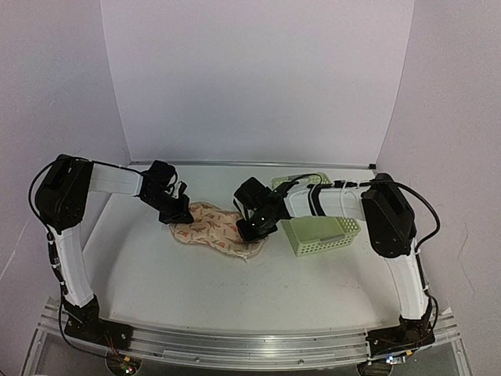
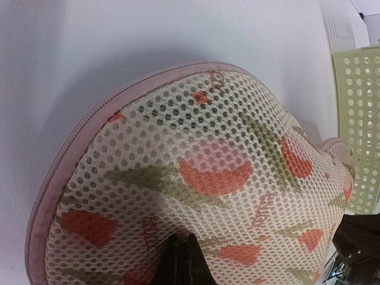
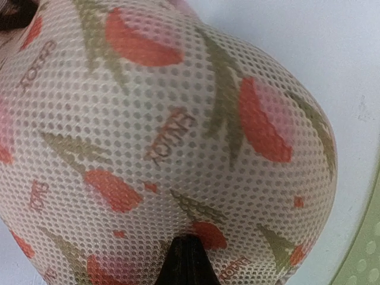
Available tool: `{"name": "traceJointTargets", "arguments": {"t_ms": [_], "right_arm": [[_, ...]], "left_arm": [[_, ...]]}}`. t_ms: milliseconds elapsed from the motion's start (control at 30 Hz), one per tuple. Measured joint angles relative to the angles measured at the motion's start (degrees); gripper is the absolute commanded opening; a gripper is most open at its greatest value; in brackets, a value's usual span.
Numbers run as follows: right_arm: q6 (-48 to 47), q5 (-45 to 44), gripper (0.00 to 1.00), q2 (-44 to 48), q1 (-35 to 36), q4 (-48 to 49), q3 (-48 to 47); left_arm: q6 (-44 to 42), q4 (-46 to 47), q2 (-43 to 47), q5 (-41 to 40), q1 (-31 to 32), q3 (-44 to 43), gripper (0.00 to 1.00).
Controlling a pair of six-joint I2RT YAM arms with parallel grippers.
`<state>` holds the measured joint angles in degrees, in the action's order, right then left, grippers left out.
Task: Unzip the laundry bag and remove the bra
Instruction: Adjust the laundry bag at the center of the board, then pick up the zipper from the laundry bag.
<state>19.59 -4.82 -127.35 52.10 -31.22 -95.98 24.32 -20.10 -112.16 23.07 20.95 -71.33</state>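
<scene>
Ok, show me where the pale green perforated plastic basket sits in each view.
Top external: pale green perforated plastic basket right of centre.
Left wrist: along the right edge.
Right wrist: a sliver in the bottom-right corner.
Shared landmark: the orange-printed mesh laundry bag, beside it in every view.

Laundry bag [image 2: 202, 178] is matt perforated mesh cloth; basket [image 1: 321, 233] is plastic.
</scene>
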Motion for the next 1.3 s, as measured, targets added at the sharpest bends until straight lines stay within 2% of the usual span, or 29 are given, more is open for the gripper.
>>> {"name": "traceJointTargets", "arguments": {"t_ms": [333,567,733,800,933,1067,1167,1300], "right_arm": [[-2.7,5.3,0.00,-0.1,-1.4,-4.0,-5.1],[-3.3,11.3,0.00,-2.7,-1.3,-5.4,-12.1],[-3.6,14.2,0.11,-2.8,-1.2,-5.6,-12.1],[-4.0,15.4,0.18,-1.4,-1.2,-4.2,-9.4],[-5.0,18.2,0.35,6.1,-0.3,-0.7,3.1],[-4.5,20.5,0.53,13.7,1.6,5.0,14.1],[-3.4,21.5,0.58,16.8,2.8,10.2,19.0],[-1.9,21.4,0.60,17.1,4.7,20.5,23.9]], "left_arm": [[1.0,-0.5,4.8,-3.7,-0.7,5.3,0.00],[0.5,-2.0,8.6,-5.8,-7.2,8.2,0.00],[-1.2,-4.5,11.3,-7.9,-11.3,8.5,0.00],[-1.9,-5.5,12.0,-8.5,-12.0,8.5,0.03],[-2.2,-7.0,12.8,-8.3,-11.9,8.5,0.17],[-1.8,-7.9,13.5,-6.8,-11.9,8.3,0.26],[-1.7,-8.5,14.5,-5.0,-11.9,7.6,0.29],[-1.6,-8.6,17.0,-2.7,-11.3,5.4,0.31]]}}
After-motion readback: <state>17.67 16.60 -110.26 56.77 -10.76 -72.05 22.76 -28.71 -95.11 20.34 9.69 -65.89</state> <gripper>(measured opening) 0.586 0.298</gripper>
